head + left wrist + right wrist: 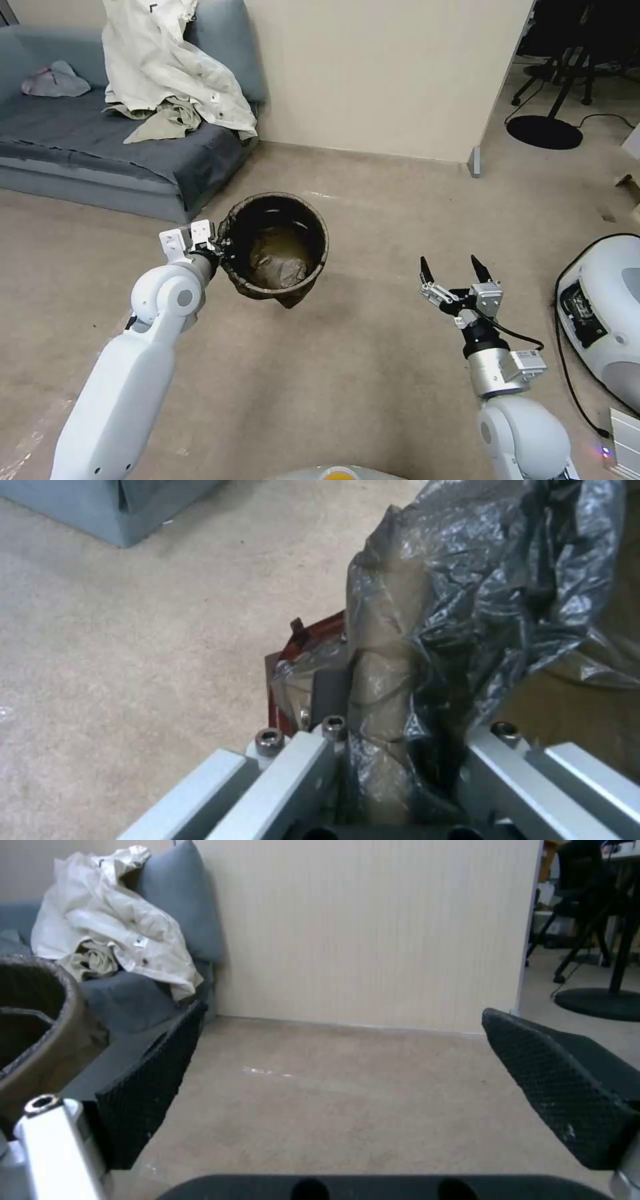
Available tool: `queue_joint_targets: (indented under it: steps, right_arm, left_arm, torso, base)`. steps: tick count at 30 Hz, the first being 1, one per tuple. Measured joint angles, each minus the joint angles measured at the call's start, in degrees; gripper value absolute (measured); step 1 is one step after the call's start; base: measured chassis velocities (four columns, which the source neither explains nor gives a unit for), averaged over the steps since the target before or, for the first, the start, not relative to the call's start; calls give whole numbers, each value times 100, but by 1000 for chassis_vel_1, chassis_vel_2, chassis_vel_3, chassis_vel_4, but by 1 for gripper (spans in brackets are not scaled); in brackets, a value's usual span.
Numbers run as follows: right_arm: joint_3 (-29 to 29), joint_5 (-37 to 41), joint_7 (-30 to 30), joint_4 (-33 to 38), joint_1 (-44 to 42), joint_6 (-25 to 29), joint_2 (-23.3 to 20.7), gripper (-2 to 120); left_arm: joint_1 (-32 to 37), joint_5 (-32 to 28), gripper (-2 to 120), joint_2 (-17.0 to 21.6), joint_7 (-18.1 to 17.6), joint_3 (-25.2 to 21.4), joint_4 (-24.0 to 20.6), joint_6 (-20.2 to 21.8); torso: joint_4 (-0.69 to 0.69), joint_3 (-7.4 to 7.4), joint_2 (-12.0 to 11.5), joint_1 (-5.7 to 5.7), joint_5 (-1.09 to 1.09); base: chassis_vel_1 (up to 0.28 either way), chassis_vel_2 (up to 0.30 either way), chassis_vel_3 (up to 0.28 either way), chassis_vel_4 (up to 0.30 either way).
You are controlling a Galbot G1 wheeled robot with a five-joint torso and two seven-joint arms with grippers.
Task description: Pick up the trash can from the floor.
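Left claw (pixel 217 252) pinching the trash can (pixel 275 248) at its left rim, through the bag; can looks lifted off the floor (pixel 347 373). Likely light, rigid rim, slick liner. Right claw (pixel 452 275) spread, idle, right of it.

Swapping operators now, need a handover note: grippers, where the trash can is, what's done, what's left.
Left gripper: shut on the trash can, clamping the bag-lined rim on the side nearest the sofa.
Right gripper: open, empty, held out over the floor to the right of the can.
Trash can: upright, mouth up, dark bag folded over the rim; it looks lifted off the floor, though the gap is hard to confirm.
Done: grasp, and apparently the lift.
Left: confirm that the can is clear of the floor and the one-sided rim grip holds.
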Motion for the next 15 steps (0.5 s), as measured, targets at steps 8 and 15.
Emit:
queue_joint_targets:
  steps: [8, 15]
  right_arm:
    - [-10, -2, -4, 1, -9, -7, -2, 100]
    - [-19, -7, -9, 6, -21, -7, 10, 100]
  left_arm:
    - [150, -94, 1, 21, 4, -80, -75, -2]
    - [235, -113, 1, 41, 29, -130, -133, -2]
  torso:
    - [0, 0, 0, 0, 0]
    - [0, 0, 0, 0, 0]
  base:
    - [0, 0, 0, 0]
    - [0, 0, 0, 0]
